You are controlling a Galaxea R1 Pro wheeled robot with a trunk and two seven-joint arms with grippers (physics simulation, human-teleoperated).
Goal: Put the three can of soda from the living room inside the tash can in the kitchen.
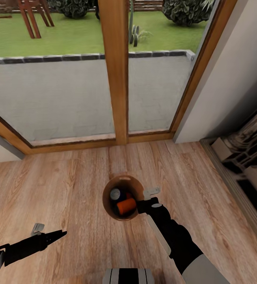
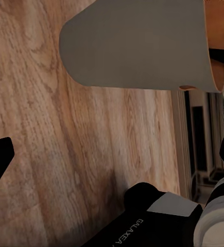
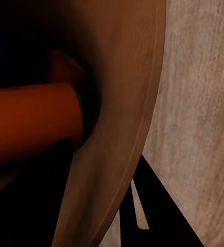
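The trash can (image 1: 120, 185) stands on the floor (image 1: 65, 185) before the glass doors (image 1: 116, 71) — soda cans (image 1: 122, 201) inside, my right claw (image 1: 150, 199) at its rim.

Right arm (image 1: 175, 236) extended forward and left, gripper (image 1: 152, 198) at far end, fingers parted. Left arm (image 1: 14, 248) low at near left, gripper (image 1: 51, 235) pointing right; opening indeterminate.
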